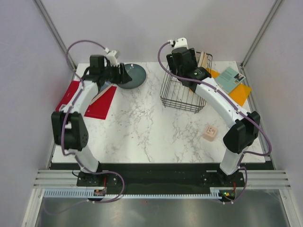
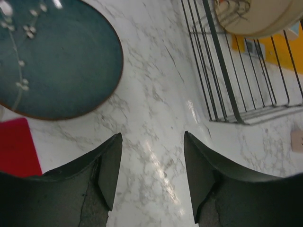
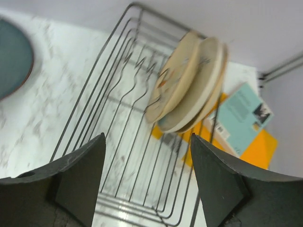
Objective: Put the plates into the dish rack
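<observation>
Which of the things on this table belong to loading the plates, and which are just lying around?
Part of the job: dark teal round ceramic plate, not yet racked; cream round ceramic plates standing in the rack; black wire dish rack.
Just lying about: red flat rectangular item; pale teal book; flat orange board; small pink block.

Marble-pattern tabletop [image 2: 156, 109] is glaring glossy just ahead of the left gripper [image 2: 152, 135], which is looking like matt, scuffed black plastic. Teal plate [image 2: 57, 61] is showing smooth glaze, dish rack [image 2: 223, 61] dark metal wire, cream plates [image 3: 189, 80] satin glaze.
</observation>
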`<state>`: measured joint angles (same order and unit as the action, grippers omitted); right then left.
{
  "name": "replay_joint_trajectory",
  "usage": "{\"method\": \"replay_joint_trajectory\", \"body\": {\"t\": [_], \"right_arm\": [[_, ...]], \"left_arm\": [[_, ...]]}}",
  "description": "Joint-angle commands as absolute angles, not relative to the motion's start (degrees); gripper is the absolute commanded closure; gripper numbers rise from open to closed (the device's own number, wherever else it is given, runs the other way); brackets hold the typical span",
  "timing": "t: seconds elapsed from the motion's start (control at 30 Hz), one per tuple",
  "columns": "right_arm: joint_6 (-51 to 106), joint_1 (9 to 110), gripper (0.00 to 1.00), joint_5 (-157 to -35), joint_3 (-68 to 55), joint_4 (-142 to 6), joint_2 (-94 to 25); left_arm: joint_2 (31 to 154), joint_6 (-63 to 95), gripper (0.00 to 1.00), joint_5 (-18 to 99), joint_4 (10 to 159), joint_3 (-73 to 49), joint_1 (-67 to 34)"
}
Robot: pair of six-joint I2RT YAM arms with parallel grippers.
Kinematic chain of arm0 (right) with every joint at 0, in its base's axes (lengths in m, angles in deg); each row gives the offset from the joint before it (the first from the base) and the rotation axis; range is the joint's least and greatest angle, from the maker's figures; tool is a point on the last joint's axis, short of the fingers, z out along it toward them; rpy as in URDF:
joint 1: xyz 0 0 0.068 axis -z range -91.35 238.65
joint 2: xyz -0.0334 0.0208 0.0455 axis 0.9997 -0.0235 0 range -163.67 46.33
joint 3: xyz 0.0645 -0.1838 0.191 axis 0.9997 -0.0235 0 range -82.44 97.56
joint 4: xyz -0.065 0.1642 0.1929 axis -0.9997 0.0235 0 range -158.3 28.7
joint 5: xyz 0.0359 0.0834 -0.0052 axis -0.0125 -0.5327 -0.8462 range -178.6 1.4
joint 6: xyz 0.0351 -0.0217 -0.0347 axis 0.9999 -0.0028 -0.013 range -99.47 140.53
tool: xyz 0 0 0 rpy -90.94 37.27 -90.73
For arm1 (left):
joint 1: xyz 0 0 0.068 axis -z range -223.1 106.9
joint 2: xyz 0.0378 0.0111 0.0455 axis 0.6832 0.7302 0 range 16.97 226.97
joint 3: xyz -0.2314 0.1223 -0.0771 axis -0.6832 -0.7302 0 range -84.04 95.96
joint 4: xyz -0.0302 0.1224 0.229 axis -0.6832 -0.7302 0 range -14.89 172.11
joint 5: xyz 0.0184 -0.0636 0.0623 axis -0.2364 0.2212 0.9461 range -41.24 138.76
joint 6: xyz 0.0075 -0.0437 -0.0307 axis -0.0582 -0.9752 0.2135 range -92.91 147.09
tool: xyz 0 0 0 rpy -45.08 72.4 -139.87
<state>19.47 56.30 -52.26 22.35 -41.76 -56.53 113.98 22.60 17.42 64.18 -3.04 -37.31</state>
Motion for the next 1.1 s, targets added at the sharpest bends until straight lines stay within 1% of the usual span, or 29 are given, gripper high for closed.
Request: {"method": "replay_joint_trajectory", "body": {"t": [0.0,0.03,0.07,0.1,0.13,0.23,0.27,0.43,0.7,0.77,0.8,0.9,1.07], "right_arm": [[22.11,56.49,0.20,-72.76,18.81,-30.78,-56.94],[22.11,56.66,0.19,-73.73,18.63,-30.51,-56.41],[22.20,56.84,0.19,-74.18,18.37,-30.25,-56.15],[22.29,57.10,0.18,-74.44,18.02,-30.33,-55.54],[22.46,57.36,0.19,-74.88,17.76,-30.42,-55.27],[23.25,58.50,0.19,-75.58,16.09,-30.51,-54.04],[23.43,58.86,0.19,-75.76,15.21,-30.51,-53.78],[24.66,60.53,0.19,-77.35,12.40,-30.42,-52.28],[26.42,61.32,0.19,-81.99,8.70,-30.07,-53.07],[27.03,61.32,0.18,-82.71,8.61,-29.72,-53.59],[27.38,61.41,0.18,-83.58,8.61,-29.72,-54.03],[28.26,61.67,0.18,-84.55,8.96,-29.81,-55.17],[28.79,61.76,0.18,-85.96,10.02,-29.72,-56.58]], "left_arm": [[131.16,26.12,0.42,25.89,55.94,16.12,-37.21],[133.92,26.21,0.46,27.99,54.70,22.69,-37.21],[137.17,26.04,0.49,29.67,52.25,26.06,-37.21],[142.16,25.60,0.63,30.99,51.19,29.22,-37.21],[144.74,25.59,0.69,32.74,50.39,34.65,-37.21],[150.03,26.56,0.93,36.00,50.91,38.92,-36.60],[150.82,26.82,0.94,36.36,51.09,39.45,-36.50],[153.98,29.11,0.94,38.20,49.95,40.24,-36.42],[157.94,28.93,0.89,38.64,42.31,42.79,-36.15],[158.21,28.85,0.86,38.39,40.02,42.88,-36.15],[158.21,29.19,0.78,37.86,39.58,42.53,-36.15],[157.77,29.64,0.74,37.42,39.05,41.82,-36.07],[158.04,30.87,0.72,37.68,36.77,41.30,-35.45]]}}
